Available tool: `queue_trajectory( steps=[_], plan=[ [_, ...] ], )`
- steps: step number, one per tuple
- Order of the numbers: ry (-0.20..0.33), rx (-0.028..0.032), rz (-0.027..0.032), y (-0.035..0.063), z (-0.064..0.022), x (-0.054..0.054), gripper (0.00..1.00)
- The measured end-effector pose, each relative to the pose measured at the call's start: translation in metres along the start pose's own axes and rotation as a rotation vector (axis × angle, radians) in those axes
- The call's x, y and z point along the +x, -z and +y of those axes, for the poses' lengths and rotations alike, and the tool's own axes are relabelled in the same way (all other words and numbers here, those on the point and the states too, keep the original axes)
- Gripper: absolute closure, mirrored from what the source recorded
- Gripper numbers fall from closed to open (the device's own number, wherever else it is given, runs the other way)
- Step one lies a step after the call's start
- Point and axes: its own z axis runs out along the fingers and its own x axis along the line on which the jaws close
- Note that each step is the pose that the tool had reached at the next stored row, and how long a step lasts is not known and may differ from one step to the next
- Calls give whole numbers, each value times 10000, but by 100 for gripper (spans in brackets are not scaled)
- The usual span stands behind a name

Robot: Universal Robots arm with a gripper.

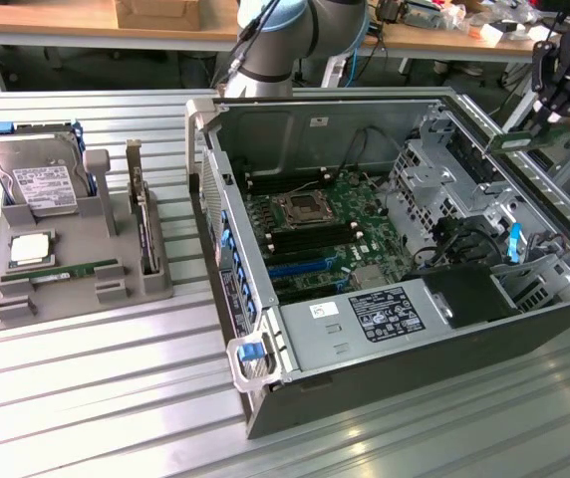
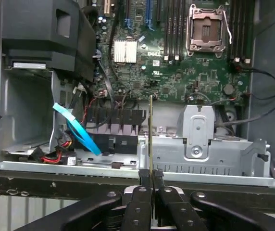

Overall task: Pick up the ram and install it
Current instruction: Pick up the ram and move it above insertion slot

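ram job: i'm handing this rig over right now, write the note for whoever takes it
Gripper: shut on the ram, which it holds edge-on between the fingertips.
Where: the ram hangs in the air over the open computer case, above the drive-cage end at the exterior view's right, short of the motherboard.
Other parts: a second green stick lies in the grey tray at the exterior view's left, with a hard drive and an upright card.
Done: ram picked up and carried to the case.
Left: ram not yet seated in a motherboard slot.
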Motion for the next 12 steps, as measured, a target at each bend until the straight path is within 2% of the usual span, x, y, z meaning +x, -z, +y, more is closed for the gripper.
queue_trajectory(
  steps=[1, 2, 3, 7, 8, 11, 12],
  plan=[
    [19, 20, -398, -2, 44, -3, 88],
    [35, 39, -746, -4, 100, -6, 88],
    [34, 47, -920, -12, 177, -10, 88],
    [-529, 73, -942, -89, 226, -15, 88],
    [-682, 80, -949, -100, 262, -18, 88],
    [-690, 81, -950, -101, 281, -19, 88],
    [-687, 82, -950, -104, 358, -23, 88]
  ],
)
